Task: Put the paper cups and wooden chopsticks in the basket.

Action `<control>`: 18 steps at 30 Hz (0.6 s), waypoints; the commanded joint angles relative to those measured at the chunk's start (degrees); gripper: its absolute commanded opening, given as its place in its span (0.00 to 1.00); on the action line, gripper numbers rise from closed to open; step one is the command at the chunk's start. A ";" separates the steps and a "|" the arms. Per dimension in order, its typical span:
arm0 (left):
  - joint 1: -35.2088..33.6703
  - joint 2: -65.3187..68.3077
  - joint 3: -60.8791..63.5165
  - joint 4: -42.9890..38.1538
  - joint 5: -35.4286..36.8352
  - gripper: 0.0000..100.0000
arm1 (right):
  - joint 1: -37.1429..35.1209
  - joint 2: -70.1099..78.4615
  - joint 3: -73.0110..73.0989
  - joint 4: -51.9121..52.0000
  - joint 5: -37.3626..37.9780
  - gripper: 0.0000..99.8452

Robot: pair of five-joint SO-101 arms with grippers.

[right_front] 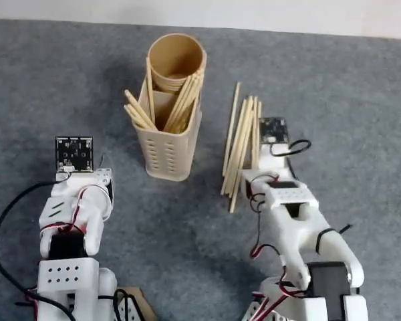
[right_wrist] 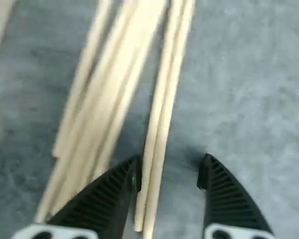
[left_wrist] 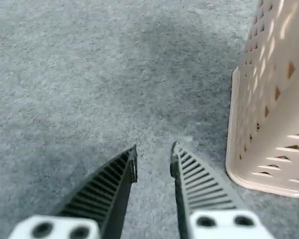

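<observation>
A beige slotted basket [right_front: 167, 148] stands upright at the middle of the table with a paper cup [right_front: 176, 60] in its far end and several wooden chopsticks [right_front: 182, 103] leaning inside. More chopsticks [right_front: 240, 144] lie in a loose bundle on the carpet to its right. My right gripper [right_wrist: 169, 177] is open low over that bundle, with two chopsticks [right_wrist: 157, 144] between its fingers, untouched by the far finger. My left gripper [left_wrist: 153, 162] hangs open and holds nothing, well above the carpet, with the basket wall [left_wrist: 271, 109] close beside it.
Grey carpet [right_front: 67, 87] covers the table. The left arm [right_front: 73, 214] sits at the front left and the right arm [right_front: 294, 221] at the front right. A pale wall edge [right_front: 254, 13] runs along the back.
</observation>
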 commanded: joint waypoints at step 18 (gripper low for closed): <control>0.66 -0.57 -0.13 -0.97 0.53 0.14 | 9.71 18.95 -31.16 31.52 6.95 0.01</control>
